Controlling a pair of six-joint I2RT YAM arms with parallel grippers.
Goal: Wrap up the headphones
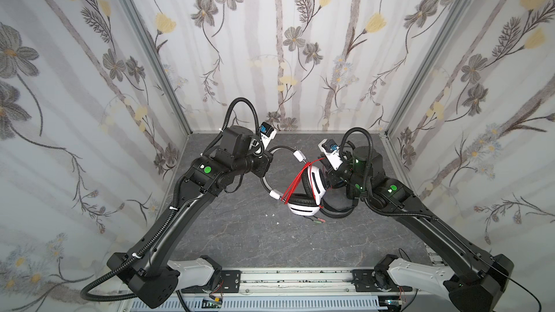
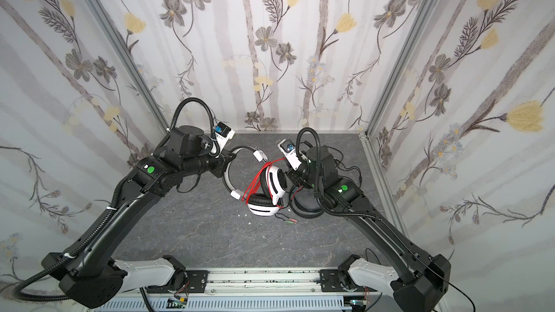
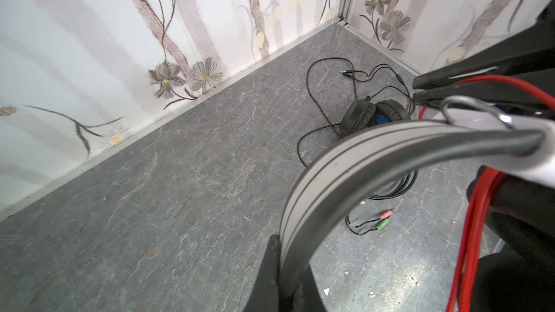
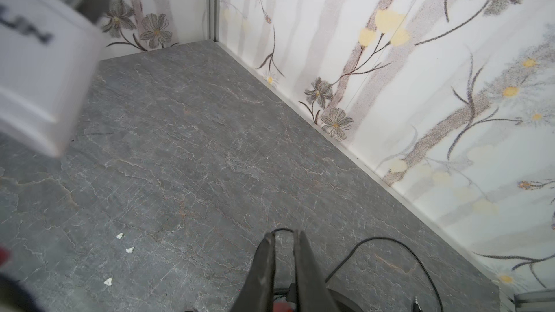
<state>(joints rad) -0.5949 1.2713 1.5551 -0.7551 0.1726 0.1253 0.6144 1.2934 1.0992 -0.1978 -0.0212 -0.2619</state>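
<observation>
The white headphones (image 1: 303, 209) (image 2: 264, 210) with black ear pads hang high above the grey floor, mid-table. My left gripper (image 3: 285, 253) is shut on their headband (image 3: 345, 157); in both top views its fingers hide under the wrist. The thin red cord (image 1: 295, 184) (image 2: 255, 183) runs in several loops across the headset. One strand reaches my right gripper (image 4: 283, 235) (image 3: 416, 90), whose jaws stand slightly apart with the cord lying deep between them. The black headphones (image 3: 366, 115) (image 2: 306, 211) with blue inside lie on the floor under the right arm.
The black cord (image 3: 309, 85) sprawls loose towards the back right corner. Pink and green plugs (image 1: 318, 221) (image 3: 384, 220) lie on the floor in front of the white headset. Small white crumbs (image 4: 120, 235) dot the floor. Flowered walls close in three sides.
</observation>
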